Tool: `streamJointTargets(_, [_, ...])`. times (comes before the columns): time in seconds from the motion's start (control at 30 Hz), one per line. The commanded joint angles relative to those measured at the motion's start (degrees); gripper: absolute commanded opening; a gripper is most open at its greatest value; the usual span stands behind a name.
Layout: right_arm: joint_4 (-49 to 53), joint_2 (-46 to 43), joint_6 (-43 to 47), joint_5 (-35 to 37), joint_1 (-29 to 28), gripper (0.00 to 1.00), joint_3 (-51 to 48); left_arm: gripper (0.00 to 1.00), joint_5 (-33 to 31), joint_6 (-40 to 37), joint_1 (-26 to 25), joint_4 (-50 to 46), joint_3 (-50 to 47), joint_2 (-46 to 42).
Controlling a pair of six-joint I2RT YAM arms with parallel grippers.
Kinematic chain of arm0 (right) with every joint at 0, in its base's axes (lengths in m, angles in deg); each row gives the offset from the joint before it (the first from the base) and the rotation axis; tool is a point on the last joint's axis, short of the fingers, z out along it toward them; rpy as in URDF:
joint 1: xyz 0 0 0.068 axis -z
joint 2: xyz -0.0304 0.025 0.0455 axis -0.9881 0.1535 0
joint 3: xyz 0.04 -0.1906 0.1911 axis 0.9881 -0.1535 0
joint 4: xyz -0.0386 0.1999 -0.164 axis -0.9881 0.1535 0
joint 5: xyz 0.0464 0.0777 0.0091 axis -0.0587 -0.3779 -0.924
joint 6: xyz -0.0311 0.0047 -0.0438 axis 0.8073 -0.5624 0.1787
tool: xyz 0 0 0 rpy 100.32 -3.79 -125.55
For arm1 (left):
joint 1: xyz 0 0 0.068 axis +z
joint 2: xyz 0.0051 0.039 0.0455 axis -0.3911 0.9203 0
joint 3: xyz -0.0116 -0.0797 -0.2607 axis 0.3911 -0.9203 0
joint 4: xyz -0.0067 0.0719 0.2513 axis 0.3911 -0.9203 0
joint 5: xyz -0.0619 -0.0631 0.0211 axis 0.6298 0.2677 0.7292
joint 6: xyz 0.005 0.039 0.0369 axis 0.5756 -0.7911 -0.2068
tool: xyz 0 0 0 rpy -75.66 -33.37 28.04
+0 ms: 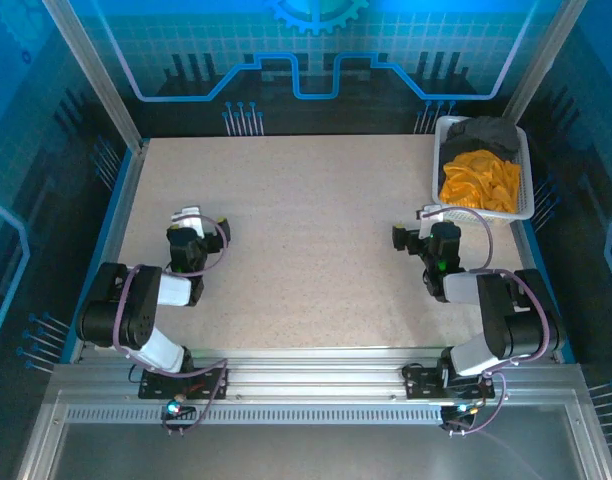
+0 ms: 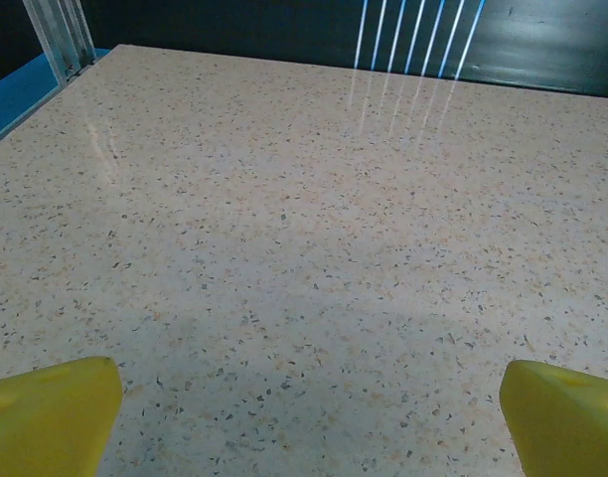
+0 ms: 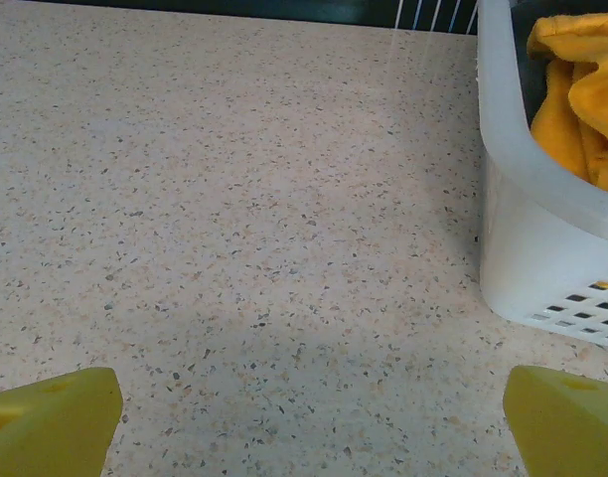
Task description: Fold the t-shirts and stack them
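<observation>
- Speckled beige stone-look tabletop (image 1: 306, 250), ringed by dark blue-lit panels; bare working area between the two arms.
- Bright orange-yellow soft cloth t-shirt (image 1: 479, 180), crumpled in the near half of a basket at the table's far right corner.
- Dark charcoal grey cloth t-shirt (image 1: 486, 133), bunched in the far half of the same basket, touching the orange-yellow one; neither shirt laid out or folded yet.
- White mesh plastic basket (image 1: 527, 170), rectangular, holding both shirts; near wall just ahead and to the right in the right wrist view.
- Right gripper (image 1: 418, 224), released and empty, yellow fingertips (image 3: 56, 417) spread wide, low over the table near the basket's near left corner.
- Left gripper (image 1: 201, 218), likewise released and grasping nothing, yellow fingertips (image 2: 46, 417) wide apart above bare table, well apart from the basket.
- Step in hand, by judgement: fetching the first shirt.
- Best done by raising the right gripper above the rim, then descending onto the orange-yellow cloth.
- Pinch to be taken on a thin fold near a hem or shoulder, not on a wad.
- Draw up and toward mid-table, without dragging the charcoal shirt or tipping the basket.
- Left gripper best kept ready at centre for spreading.
</observation>
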Motion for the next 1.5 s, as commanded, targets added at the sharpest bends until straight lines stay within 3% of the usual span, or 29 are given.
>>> streamJointTargets(0.0, [-0.77, 0.22, 0.71, -0.76, 0.71, 1.00, 1.11, 0.99, 1.09, -1.10, -0.39, 1.73, -0.74, -0.55])
streamJointTargets(0.87, [-0.87, 0.00, 1.18, -1.54, 0.68, 1.00, 1.03, 0.99, -0.18, -0.78, -0.47, 1.24, -0.34, -0.57])
streamJointTargets(0.97, [8.74, -6.04, 4.37, 2.27, -3.02, 1.00, 3.95, 0.99, -4.68, -3.50, -3.80, 3.85, -2.47, -3.05])
streamJointTargets(1.07, [21.69, -17.15, 2.83, 7.30, -7.02, 1.00, 9.86, 0.99, -13.92, -9.33, -11.00, -6.68, -0.30, -14.75])
streamJointTargets(1.13, [31.27, -24.86, -1.41, 14.66, -9.82, 1.00, 16.78, 0.99, -17.90, -6.33, -13.72, -16.76, 5.61, -23.74])
streamJointTargets(1.2, [49.95, -26.51, -11.30, 16.44, -8.48, 1.00, 31.41, 0.99, -17.52, -1.62, -15.24, -34.70, 17.27, -28.35])
streamJointTargets(1.23, [60.29, -25.43, -15.81, 13.76, -6.57, 1.00, 38.57, 0.99, -14.99, 6.14, -14.65, -47.21, 25.19, -29.12])
streamJointTargets(1.27, [65.92, -23.90, -20.48, 14.07, -4.94, 1.00, 42.62, 0.99, -14.76, 14.85, -14.17, -56.85, 31.70, -29.07])
streamJointTargets(1.3, [67.92, -21.66, -22.85, 9.22, -1.83, 1.00, 45.73, 0.99, -12.92, 21.81, -12.44, -64.86, 37.10, -28.01])
streamJointTargets(1.33, [68.75, -19.10, -24.14, 1.32, 2.05, 1.00, 48.59, 0.99, -1.57, 28.14, -7.53, -64.52, 39.02, -26.08])
streamJointTargets(1.4, [74.03, -12.96, -29.81, -0.89, 5.59, 1.00, 55.43, 0.99, 16.55, 42.86, 0.02, -61.12, 41.58, -21.55])
streamJointTargets(1.47, [80.82, -6.51, -33.66, 2.35, 6.75, 0.97, 62.81, 0.99, 18.95, 45.45, -1.17, -63.67, 47.51, -17.19])
